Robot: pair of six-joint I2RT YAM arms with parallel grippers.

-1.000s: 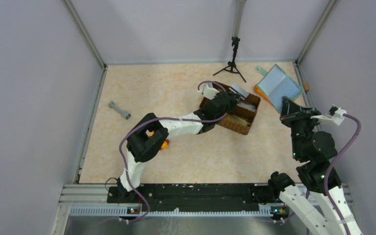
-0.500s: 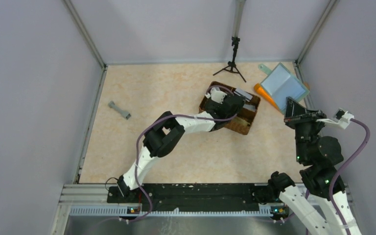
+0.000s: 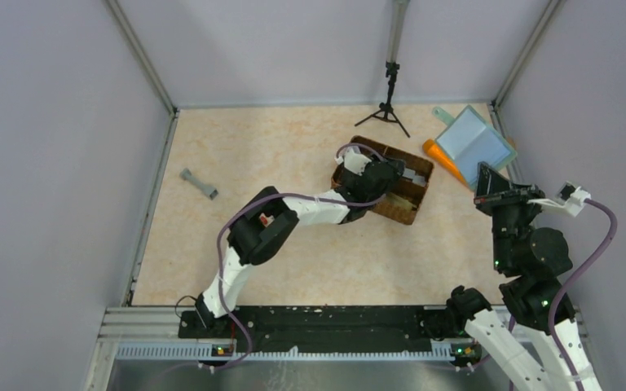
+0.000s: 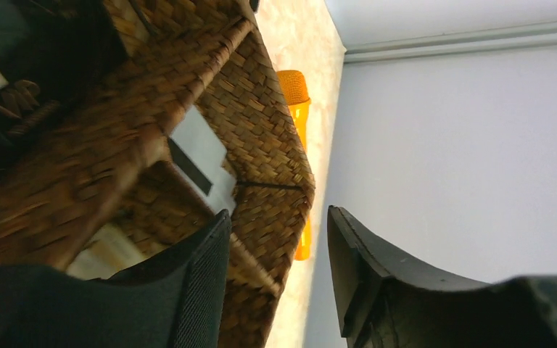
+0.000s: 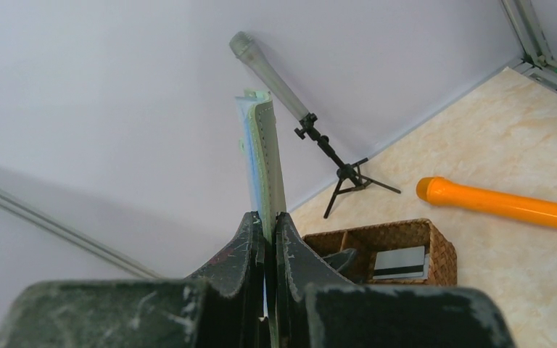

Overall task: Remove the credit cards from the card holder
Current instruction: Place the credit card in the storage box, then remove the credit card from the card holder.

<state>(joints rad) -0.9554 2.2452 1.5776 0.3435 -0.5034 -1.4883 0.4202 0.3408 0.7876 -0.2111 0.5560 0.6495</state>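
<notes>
i have my right gripper (image 5: 267, 221) clamped on the holder (image 5: 264, 145), held up off the tabletop (image 3: 253, 163) near the far right corner, and my left gripper (image 4: 279, 225), jaws apart, low over the basket (image 4: 261, 123) with a card (image 4: 199, 156) inside.

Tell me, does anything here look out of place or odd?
Nothing looks spilled or broken. The only odd sight is the sage-green folding card holder, held up in the air on edge, pinched by the right claw, while the open left claw is at the brown woven basket.
</notes>
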